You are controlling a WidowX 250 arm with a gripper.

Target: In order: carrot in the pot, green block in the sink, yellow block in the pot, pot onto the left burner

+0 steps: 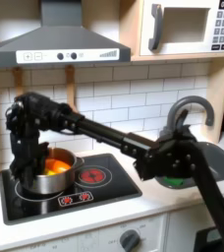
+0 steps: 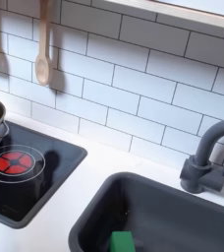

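The shiny round steel pot (image 1: pixel 49 170) sits on the black cooktop (image 1: pixel 104 192) over the burner at the first exterior view's left, orange and yellow showing inside. The gripper (image 1: pixel 30 169) hangs at its rim; whether the jaws are parted I cannot tell. The pot looks rigid, smooth and likely slippery, so the rim or a side handle seems the best hold. The small green cube (image 2: pixel 122 241) lies in the dark grey sink (image 2: pixel 173 202). The curved faucet (image 2: pixel 206 157) stands well apart.
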